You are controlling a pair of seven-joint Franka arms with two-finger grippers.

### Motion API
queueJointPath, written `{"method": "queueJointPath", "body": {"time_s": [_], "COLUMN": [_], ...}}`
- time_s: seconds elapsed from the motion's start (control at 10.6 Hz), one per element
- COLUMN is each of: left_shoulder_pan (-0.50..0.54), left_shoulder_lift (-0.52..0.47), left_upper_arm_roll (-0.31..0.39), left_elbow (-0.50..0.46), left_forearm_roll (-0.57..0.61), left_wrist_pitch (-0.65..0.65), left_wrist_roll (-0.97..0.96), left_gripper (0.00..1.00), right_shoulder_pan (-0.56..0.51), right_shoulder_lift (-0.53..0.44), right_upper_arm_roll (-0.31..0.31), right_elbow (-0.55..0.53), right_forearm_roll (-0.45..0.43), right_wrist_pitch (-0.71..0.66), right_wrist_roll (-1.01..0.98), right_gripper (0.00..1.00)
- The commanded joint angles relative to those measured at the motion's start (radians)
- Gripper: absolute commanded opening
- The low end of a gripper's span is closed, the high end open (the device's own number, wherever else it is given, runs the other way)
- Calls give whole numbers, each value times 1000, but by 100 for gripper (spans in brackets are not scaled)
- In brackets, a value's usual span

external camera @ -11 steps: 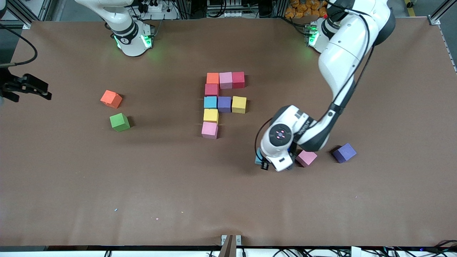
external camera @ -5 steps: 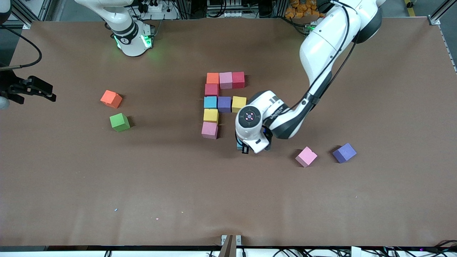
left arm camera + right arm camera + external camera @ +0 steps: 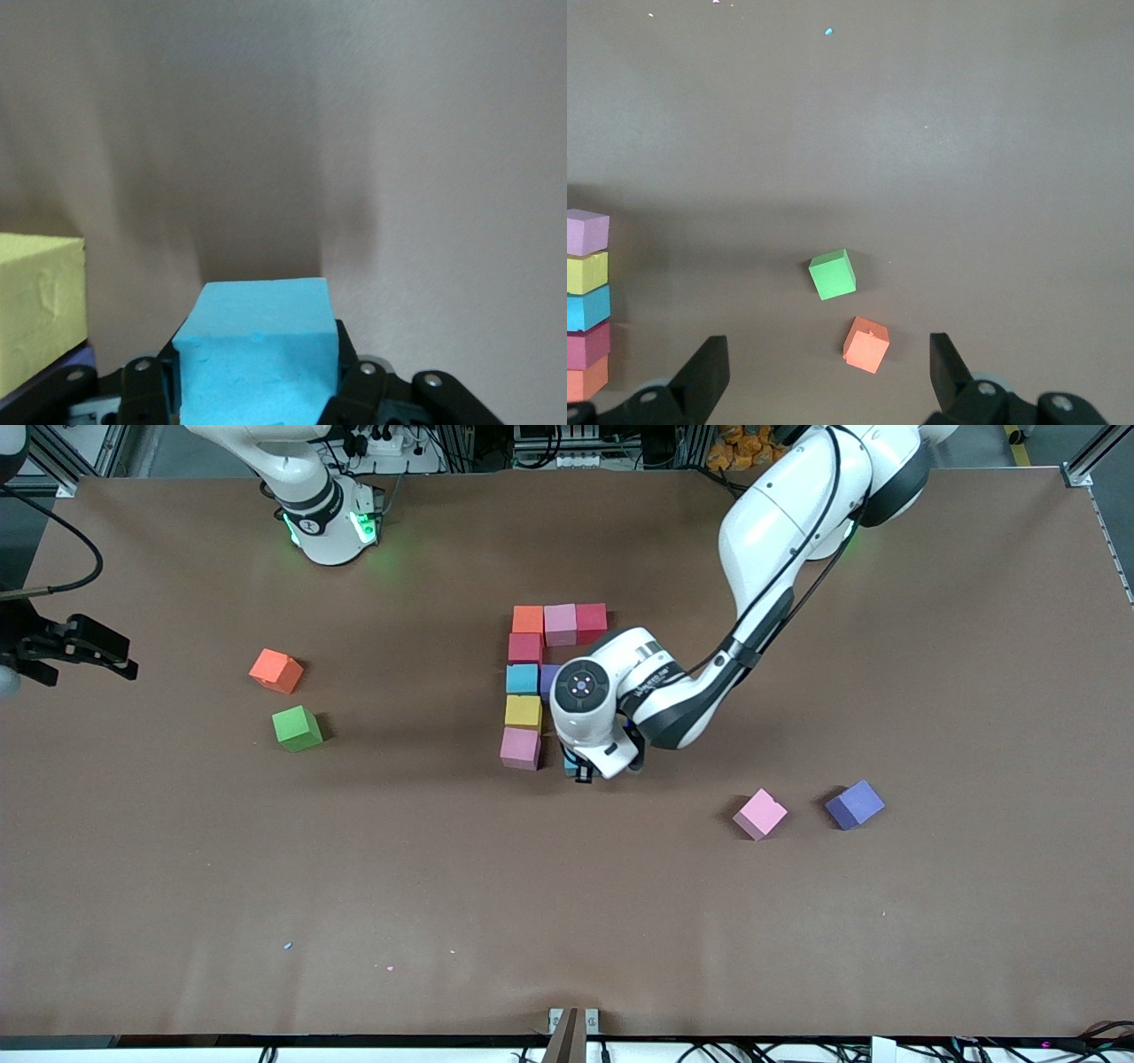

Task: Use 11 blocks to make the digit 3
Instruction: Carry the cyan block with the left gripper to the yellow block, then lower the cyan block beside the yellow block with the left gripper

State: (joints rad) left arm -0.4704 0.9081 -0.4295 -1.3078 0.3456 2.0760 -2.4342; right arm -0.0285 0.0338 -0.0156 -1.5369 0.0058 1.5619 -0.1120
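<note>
High front camera facing robots, wrist cameras looking down, right one higher

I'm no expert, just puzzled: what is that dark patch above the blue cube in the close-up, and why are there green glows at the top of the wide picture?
Left wrist view: the dark patch is the shadow that the blue cube and the left claw holding it cast on the table. Front view: the green glows are lights on the arm bases, tinting the tabletop nearby.
</note>
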Motion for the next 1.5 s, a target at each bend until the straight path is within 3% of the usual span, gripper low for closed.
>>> {"method": "queueJointPath", "body": {"time_s": [0.0,1.41], "left_shoulder_pan": [-19,-65], "left_shoulder_lift": [-20,20], "left_upper_arm_roll": [11,21], "left_elbow": [-10,-5], "left_forearm_roll": [-22,-22], "left_wrist_pitch": [-16,111], "left_wrist_roll": [-41,-46], "left_gripper": [9,9], "right_shoulder_pan": [4,5], "right_shoulder_lift": [6,6], "right_upper_arm_roll": [-1,0], "right_elbow": [18,23], "right_forearm_roll": [14,14], "right_wrist_pitch": [-3,-5], "right_wrist_roll": [6,6], "right_gripper": [100,100]}}
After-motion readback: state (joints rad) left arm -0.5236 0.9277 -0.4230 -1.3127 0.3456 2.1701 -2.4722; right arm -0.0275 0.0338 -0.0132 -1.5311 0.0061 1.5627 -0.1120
